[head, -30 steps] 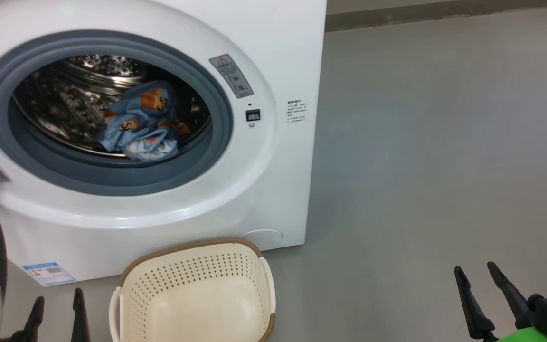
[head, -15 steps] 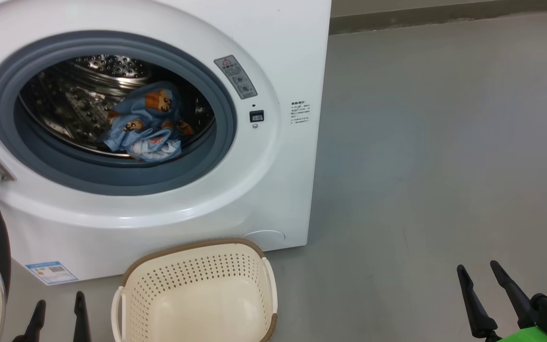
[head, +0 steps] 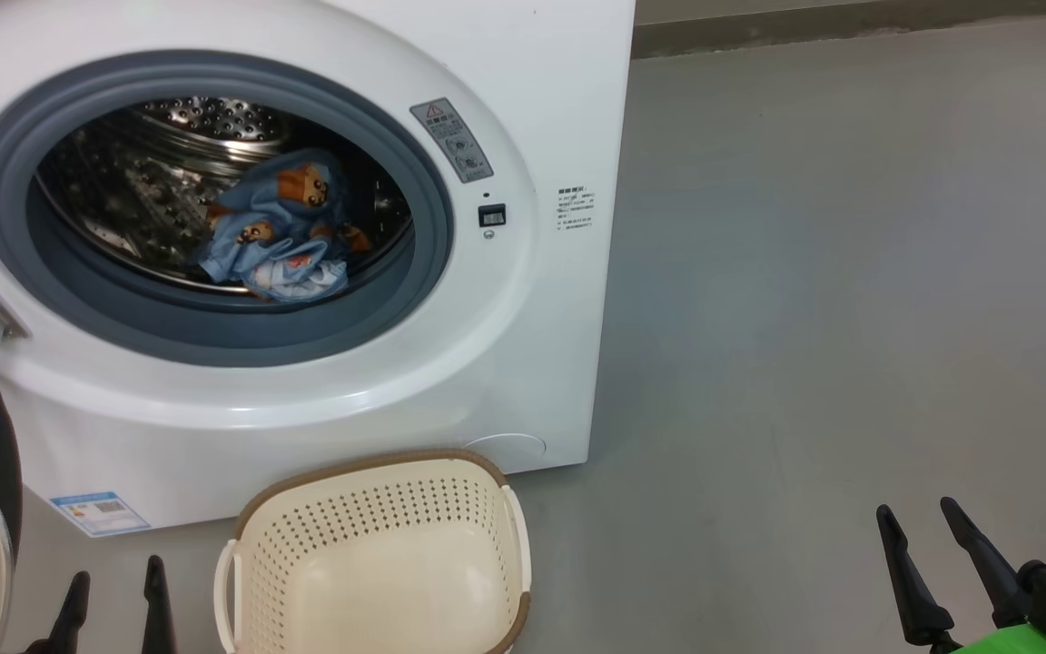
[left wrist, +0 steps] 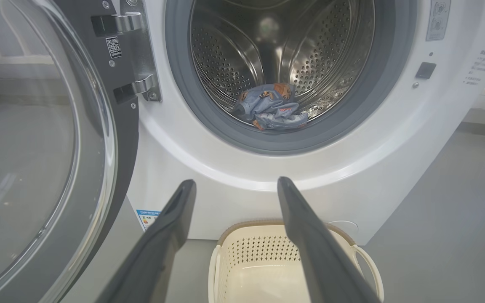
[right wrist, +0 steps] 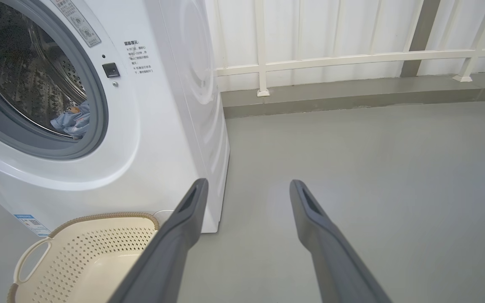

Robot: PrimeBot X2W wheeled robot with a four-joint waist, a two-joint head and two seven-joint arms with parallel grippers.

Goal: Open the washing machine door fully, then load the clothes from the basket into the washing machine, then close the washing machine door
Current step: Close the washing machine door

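Clothes in washing machine drum; basket bare (door swung wide).

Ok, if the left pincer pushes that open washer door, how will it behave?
The washing machine door hangs on two metal hinges, so it should swing rather than flex. Its glass porthole looks slippery; pushing the dark rim probably grips better.

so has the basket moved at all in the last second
No. The basket still sits just below the round cover low on the washing machine; only the camera shifted slightly.
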